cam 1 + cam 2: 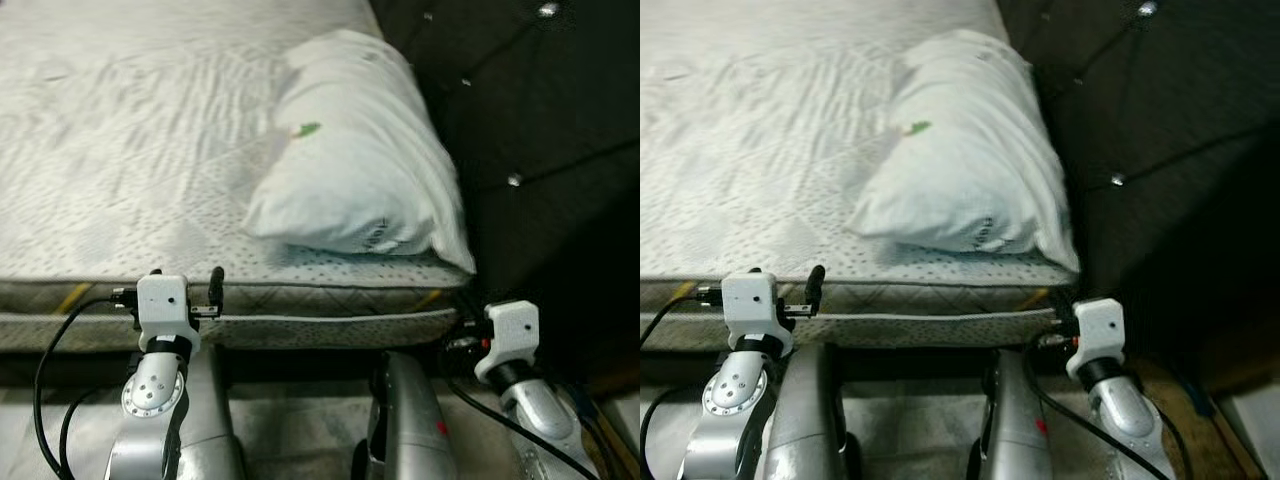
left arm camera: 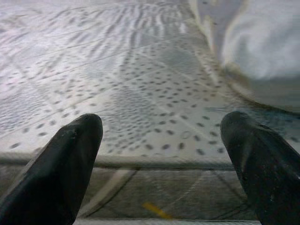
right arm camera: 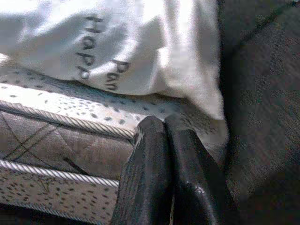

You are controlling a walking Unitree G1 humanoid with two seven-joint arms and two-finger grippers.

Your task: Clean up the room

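- Pillow [image 1: 355,150]: white, with printed lettering on its near edge, lying slightly askew on the bare mattress [image 1: 130,150] at the end nearest the dark tufted headboard [image 1: 540,120]; a small green mark shows on its upper face.
- Mattress: patterned grey-white cover with a corded seam along the near edge; the pillow's near corner reaches close to that edge.
- Left end effector [image 2: 161,154]: released, fingers spread wide, hovering at the mattress edge, apart from the pillow.
- Right end effector [image 3: 164,173]: clenched on nothing, fingers pressed together, just below the mattress corner beneath the pillow.
- Step in hand, as a judgement: squaring the pillow against the headboard. Done well, the right fingers would part first, then both arms would take the pillow at its ends, lifting rather than dragging so the cover stays smooth.
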